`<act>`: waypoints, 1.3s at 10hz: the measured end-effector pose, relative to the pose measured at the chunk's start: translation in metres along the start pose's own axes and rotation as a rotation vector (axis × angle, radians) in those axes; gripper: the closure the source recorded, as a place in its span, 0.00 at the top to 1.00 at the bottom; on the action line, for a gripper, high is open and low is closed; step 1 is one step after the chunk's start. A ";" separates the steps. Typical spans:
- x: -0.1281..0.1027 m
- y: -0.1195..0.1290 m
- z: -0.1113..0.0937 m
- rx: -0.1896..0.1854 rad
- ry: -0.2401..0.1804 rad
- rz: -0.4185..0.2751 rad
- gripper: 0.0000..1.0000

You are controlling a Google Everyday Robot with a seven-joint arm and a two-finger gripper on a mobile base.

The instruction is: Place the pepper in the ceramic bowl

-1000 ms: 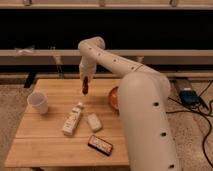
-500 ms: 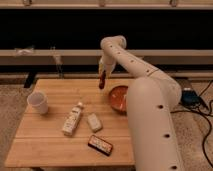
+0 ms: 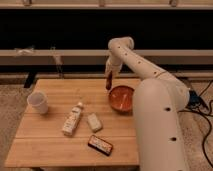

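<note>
Gripper, closed on the pepper, hangs above the wooden table, just left of the ceramic bowl. White cup, bottle and dark box lie apart.

Hand positioned above the surface, gripping the pepper, which hangs just left of the ceramic bowl. White cup, bottle and dark box rest on the surface.
</note>
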 end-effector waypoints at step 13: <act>-0.025 0.068 -0.001 -0.045 -0.049 -0.063 0.00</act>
